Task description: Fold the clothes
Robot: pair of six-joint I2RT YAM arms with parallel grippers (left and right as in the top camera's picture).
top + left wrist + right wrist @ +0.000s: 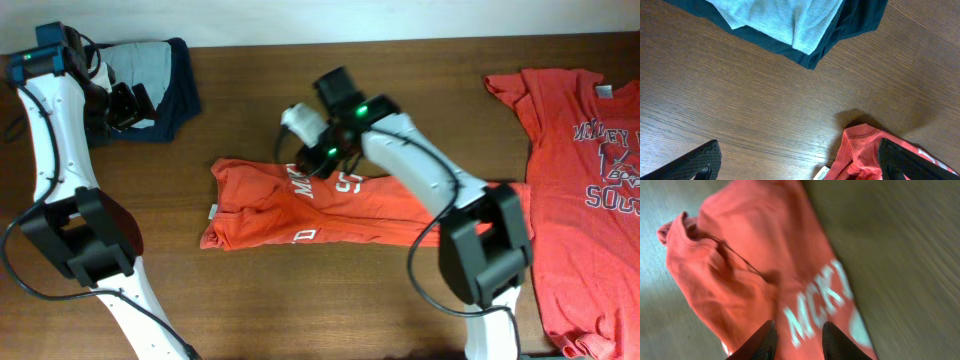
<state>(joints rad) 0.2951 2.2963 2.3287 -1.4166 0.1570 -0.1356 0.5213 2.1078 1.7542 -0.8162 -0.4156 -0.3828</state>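
Shirts came first: one orange-red shirt (300, 205) lay folded into a long strip in the middle of the counter (300, 310), collar to the left, and a second shirt (585, 200) lay flat at the right edge. My right claw (795, 327) hovered over the strip's white lettering, fingers slightly apart, nothing pinched. Farther back, my left claw (800, 160) hung wide open and empty over bare wood, near a dark blue garment (165, 80).

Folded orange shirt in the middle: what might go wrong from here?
1. The right gripper hangs close over the folded shirt with its jaws only slightly apart; it could snag a layer and undo the fold.
2. Its collar end is bunched, so a further fold may turn out lopsided.
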